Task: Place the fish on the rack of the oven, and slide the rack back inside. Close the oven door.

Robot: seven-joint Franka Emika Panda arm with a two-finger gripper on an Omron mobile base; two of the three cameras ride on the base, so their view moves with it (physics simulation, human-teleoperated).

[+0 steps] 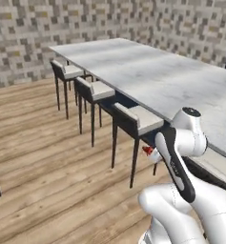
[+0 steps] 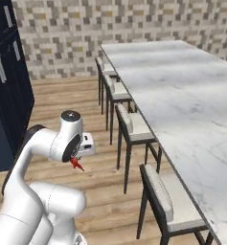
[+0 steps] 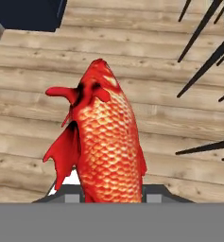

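Chairs [image 2: 134,125] line the table's [image 2: 191,95] left side; cabinetry [image 2: 7,81] stands farther left.

A: How much of the fish [image 3: 106,142] shows in the hand view?
B: Its lower end is cut off at the bottom, but the fingertips gripping it are visible.
A: And from the base?
B: In the left base view, just a red tip [image 1: 147,150] behind the arm. In the right base view, a red tip shows just below the gripper.
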